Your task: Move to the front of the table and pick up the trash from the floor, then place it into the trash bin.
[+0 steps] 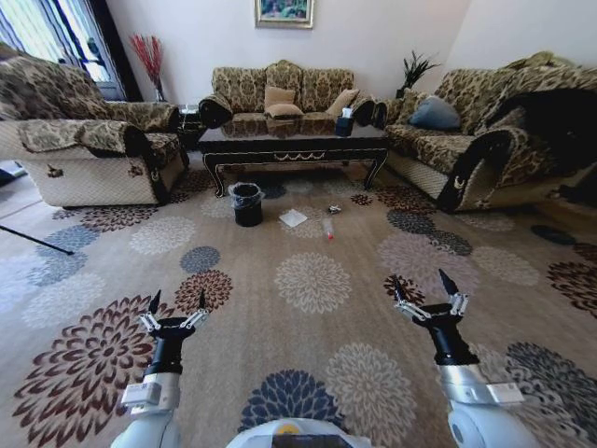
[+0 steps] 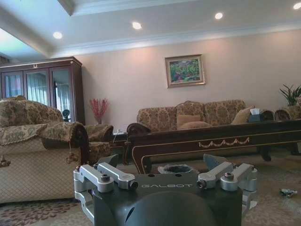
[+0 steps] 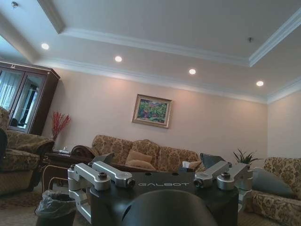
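The long, low table (image 1: 294, 142) of dark glossy wood with a gold scroll on its front rail stands far across the room, its front edge facing the robot. The small round black trash bin (image 1: 246, 203) with its crinkled clear plastic liner sits on the floral carpet (image 1: 308, 280) just in front of the table's left leg. To the right of the bin lies the trash: a flat white paper square (image 1: 293, 217), a clear plastic bottle with a red cap (image 1: 328, 228) slightly nearer and further right, and a tiny crumpled wrapper (image 1: 334, 209) between the bottle and the table. All three are apart from one another and from the bin. A black tissue box (image 1: 344, 122) rests near the table's right end. A patterned armchair (image 1: 89, 140) borders the left side and a patterned sofa (image 1: 476, 140) the right, leaving a wide stretch of open carpet between the robot and the litter. The left pincer (image 1: 177, 303) hovers over the near carpet on the left, fingers spread and holding nothing; the right pincer (image 1: 422, 285) hovers likewise on the near right, also released and empty.
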Controlling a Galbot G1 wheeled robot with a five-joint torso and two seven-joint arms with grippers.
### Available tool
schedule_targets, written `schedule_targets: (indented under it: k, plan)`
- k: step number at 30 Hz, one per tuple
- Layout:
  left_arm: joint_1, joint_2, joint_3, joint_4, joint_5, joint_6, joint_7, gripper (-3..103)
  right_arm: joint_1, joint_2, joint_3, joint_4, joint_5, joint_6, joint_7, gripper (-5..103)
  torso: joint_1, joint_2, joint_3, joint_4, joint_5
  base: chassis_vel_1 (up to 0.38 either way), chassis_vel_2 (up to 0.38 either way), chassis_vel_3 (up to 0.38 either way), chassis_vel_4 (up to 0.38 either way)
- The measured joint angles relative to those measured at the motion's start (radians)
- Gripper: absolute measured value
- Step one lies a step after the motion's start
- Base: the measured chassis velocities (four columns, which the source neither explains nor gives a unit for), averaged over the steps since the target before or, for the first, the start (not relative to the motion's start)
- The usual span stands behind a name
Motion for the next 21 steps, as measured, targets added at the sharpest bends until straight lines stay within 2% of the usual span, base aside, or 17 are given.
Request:
schedule_targets:
  k: [13, 21]
  plan:
    - [0.002, 0.000, -0.007, -0.004, -0.005, -0.009, 0.000, 100, -0.008, 0.001, -0.006, -0.001, 0.008, -0.008, -0.012, 100, 0.001, 0.003, 0.002, -0.0001, 0.0000, 0.000, 0.000, 0.000, 0.000]
    - [0.010, 0.002, -0.009, -0.024, -0.017, -0.009, 0.000, 100, -0.009, 0.001, -0.009, -0.008, 0.003, -0.002, -0.018, 100, 0.002, 0.006, 0.004, -0.0001, 0.0000, -0.106, 0.114, 0.095, -0.107]
